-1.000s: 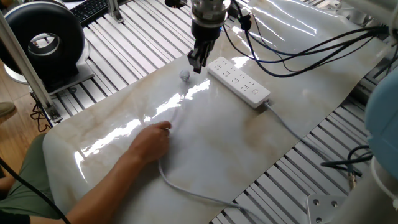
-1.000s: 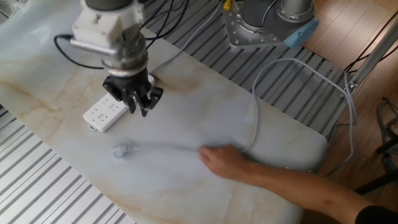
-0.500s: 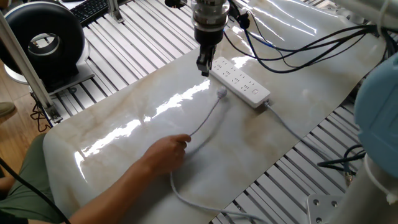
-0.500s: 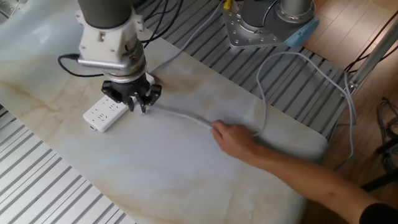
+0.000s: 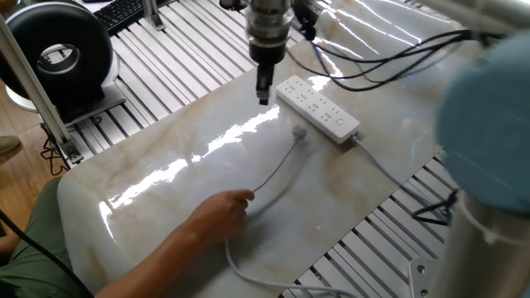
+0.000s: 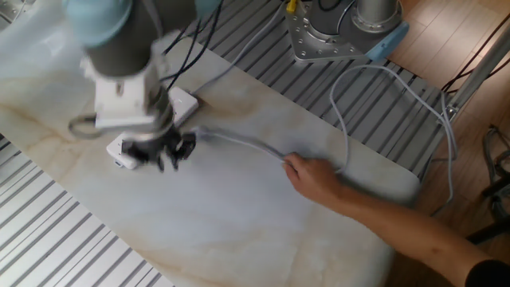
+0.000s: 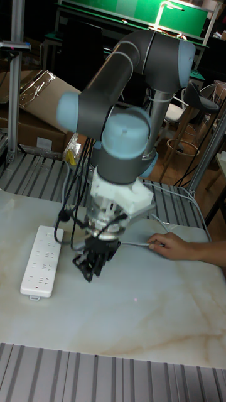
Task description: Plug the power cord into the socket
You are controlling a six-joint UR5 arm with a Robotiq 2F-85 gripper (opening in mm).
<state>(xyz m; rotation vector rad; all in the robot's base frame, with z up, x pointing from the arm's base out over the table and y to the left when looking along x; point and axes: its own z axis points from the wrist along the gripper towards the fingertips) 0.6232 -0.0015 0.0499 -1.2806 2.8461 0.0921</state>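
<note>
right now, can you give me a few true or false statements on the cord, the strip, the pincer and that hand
1. The plug lies on the table, not in the strip. True.
2. The pincer grips the plug. False: it hangs above the table beside the strip, apart from the plug.
3. A hand rests on the cord. True.
4. The strip stands on its edge. False: it lies flat, outlets up.
5. The strip's own lead leaves from the end nearest the pincer. False: it leaves from the far end.
</note>
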